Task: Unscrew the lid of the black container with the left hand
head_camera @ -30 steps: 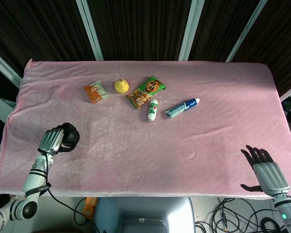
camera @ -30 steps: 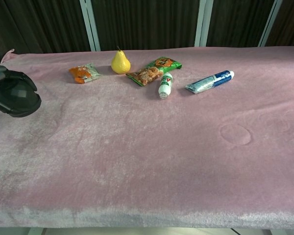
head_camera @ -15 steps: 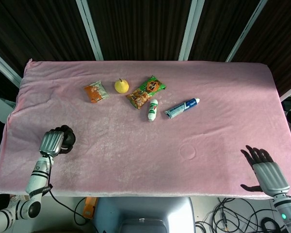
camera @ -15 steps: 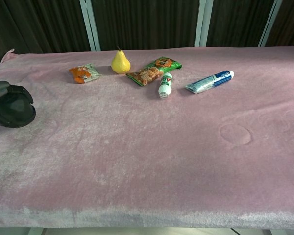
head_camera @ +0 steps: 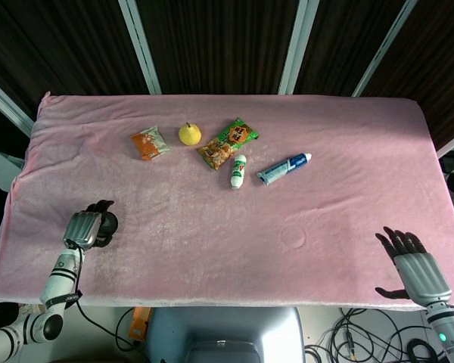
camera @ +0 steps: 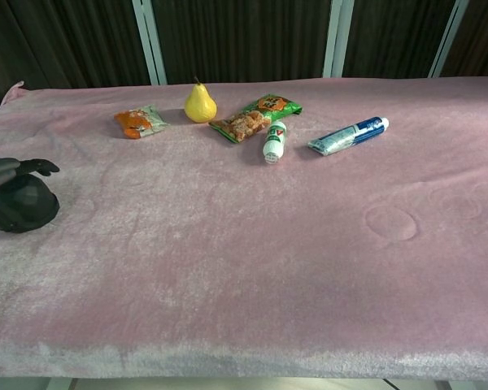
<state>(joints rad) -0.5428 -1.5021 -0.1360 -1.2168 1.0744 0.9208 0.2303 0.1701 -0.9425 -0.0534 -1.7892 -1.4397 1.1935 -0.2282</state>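
The black container (camera: 20, 205) is a round dark lump on the pink cloth at the near left edge. It also shows as the black container (head_camera: 108, 224) in the head view, mostly hidden by my left hand (head_camera: 85, 227). That hand is at its left side, and its opened fingers (camera: 34, 166) stretch out beyond it rather than wrapping round it. I cannot make out a separate lid. My right hand (head_camera: 411, 266) hovers above the near right corner of the table, fingers spread, holding nothing; the chest view does not show it.
At the back of the pink table (head_camera: 333, 197) lie an orange snack packet (head_camera: 149, 142), a yellow pear (head_camera: 189, 134), a green snack bag (head_camera: 228, 142), a small white bottle (head_camera: 237, 171) and a blue tube (head_camera: 283, 168). The table's near left edge is close to the container.
My left hand has carried the black container down and toward the near left edge, where it now sits on the cloth. The fingers have unwrapped from it. The right hand is still.
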